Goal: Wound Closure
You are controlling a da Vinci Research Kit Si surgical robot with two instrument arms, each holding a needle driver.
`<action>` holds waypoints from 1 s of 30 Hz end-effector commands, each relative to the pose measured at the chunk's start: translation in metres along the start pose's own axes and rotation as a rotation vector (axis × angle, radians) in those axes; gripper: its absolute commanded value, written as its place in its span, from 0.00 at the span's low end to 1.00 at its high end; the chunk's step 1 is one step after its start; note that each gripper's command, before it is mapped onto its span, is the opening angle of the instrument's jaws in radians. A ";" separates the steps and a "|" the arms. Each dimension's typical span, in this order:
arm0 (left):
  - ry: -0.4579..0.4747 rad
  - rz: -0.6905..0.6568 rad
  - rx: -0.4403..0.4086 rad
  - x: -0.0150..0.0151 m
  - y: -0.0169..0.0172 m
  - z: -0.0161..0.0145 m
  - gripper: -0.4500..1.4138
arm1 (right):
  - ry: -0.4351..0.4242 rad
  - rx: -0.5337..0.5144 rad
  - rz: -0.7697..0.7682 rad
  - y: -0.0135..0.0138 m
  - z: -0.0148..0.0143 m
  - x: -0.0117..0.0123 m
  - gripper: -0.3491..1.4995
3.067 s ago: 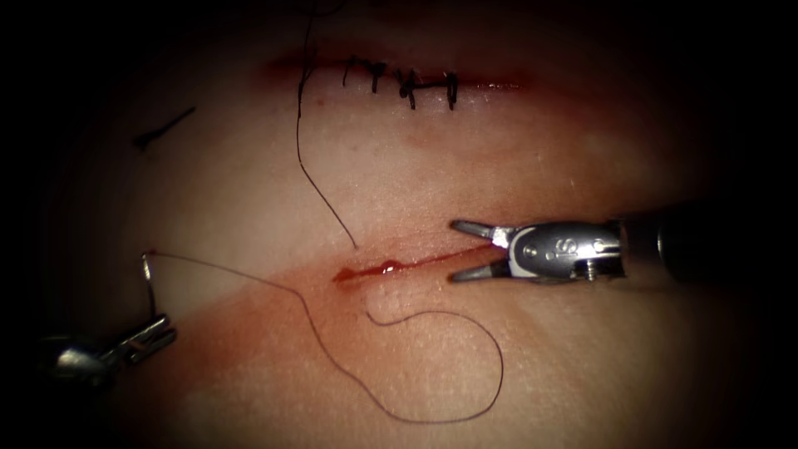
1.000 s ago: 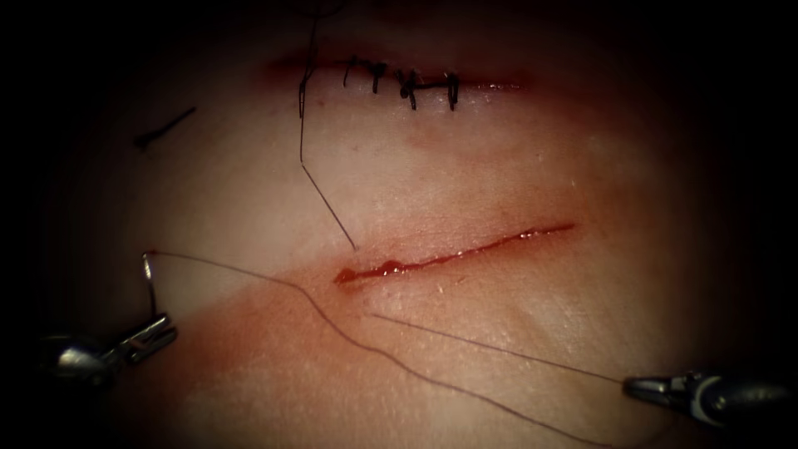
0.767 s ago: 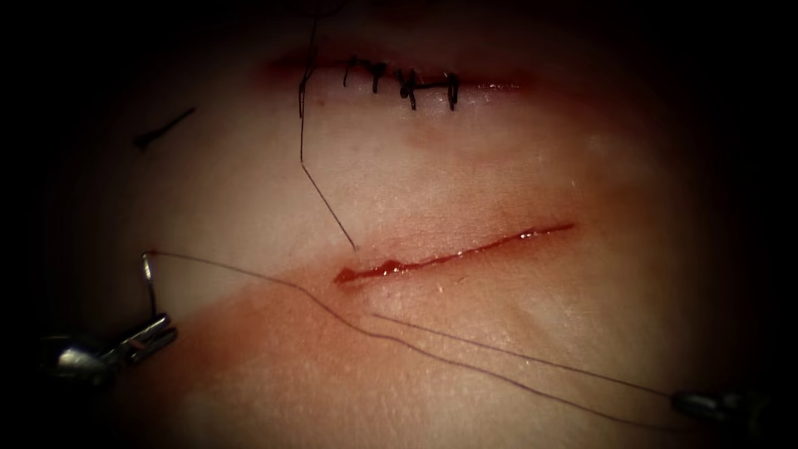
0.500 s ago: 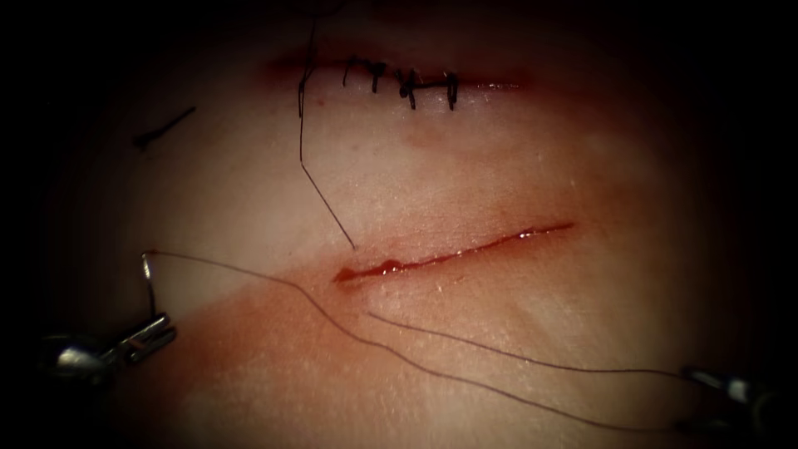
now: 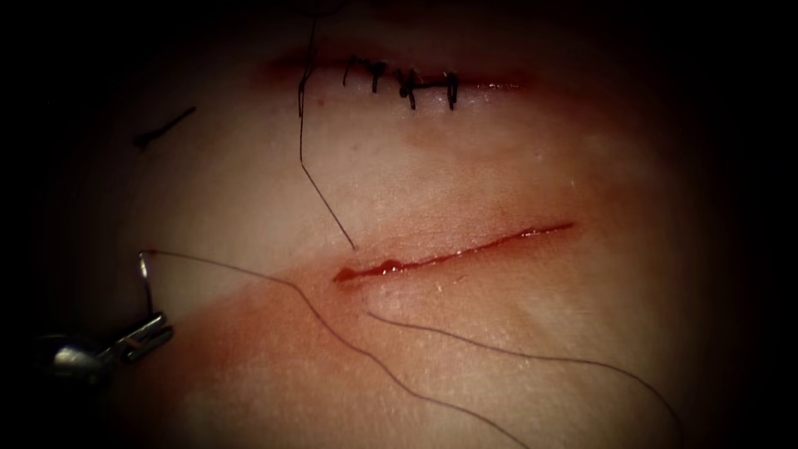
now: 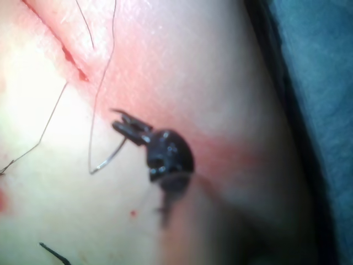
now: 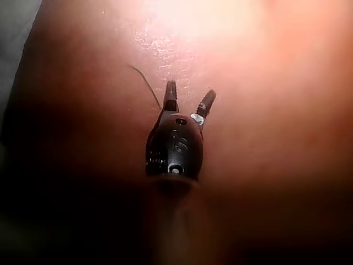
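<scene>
The needle (image 5: 147, 281) is out of the tissue (image 5: 499, 166), far left of the cut (image 5: 453, 254), clamped near its end by the left tool (image 5: 141, 337). The right tool (image 7: 188, 98) is open and empty; its next grasp needs the slack thread (image 5: 465, 345).

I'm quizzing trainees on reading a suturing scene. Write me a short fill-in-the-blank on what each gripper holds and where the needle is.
1. The left gripper is shut on the ____.
2. The needle is to the ____ of the cut, out of the tissue.
3. The right gripper stands open and holds ____.
4. The thread runs from the needle across the ____.

Missing words: needle; left; nothing; tissue
</scene>
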 end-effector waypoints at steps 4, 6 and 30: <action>-0.001 -0.001 0.001 -0.0002 0.0011 0.0010 0.00 | 0.103 -0.024 0.066 0.0036 0.0077 0.0049 0.85; 0.000 -0.001 0.000 -0.0002 0.0011 0.0009 0.00 | 0.146 -0.022 0.032 0.0050 0.0122 0.0073 0.85; -0.001 0.000 0.002 -0.0002 0.0013 0.0008 0.00 | 0.295 0.111 -0.154 0.0023 0.0410 0.0122 0.84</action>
